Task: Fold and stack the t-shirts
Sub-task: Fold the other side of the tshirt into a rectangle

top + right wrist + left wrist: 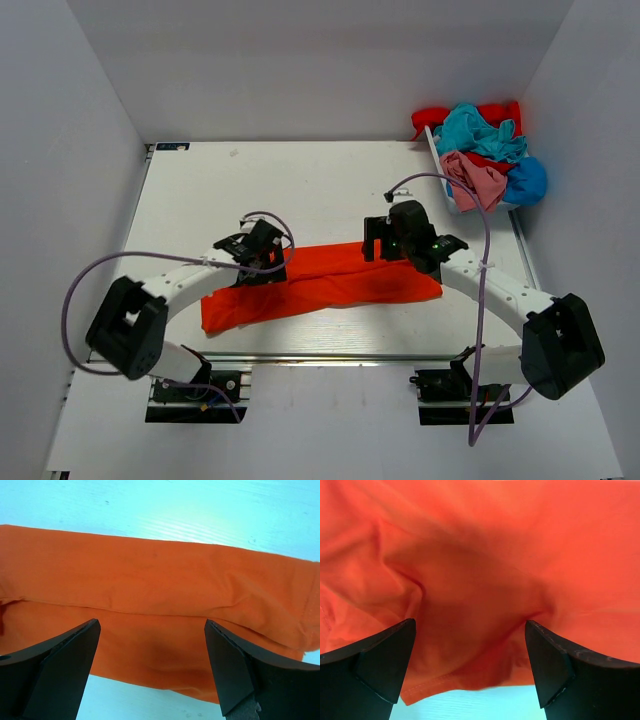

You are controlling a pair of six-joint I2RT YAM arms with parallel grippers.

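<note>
The bright orange-red t-shirt lies folded in a long band across the table's middle. My left gripper hovers over its left far edge, jaws open; the left wrist view shows rumpled cloth and a hem between the open fingers. My right gripper hovers over the shirt's right far edge, jaws open and empty; the right wrist view shows the flat folded band with a fold line. The teal, pink, red and blue t-shirts lie heaped at the back right.
The heap of shirts sits in a white bin at the table's far right corner. White walls close in the table on three sides. Purple cables loop from both arms.
</note>
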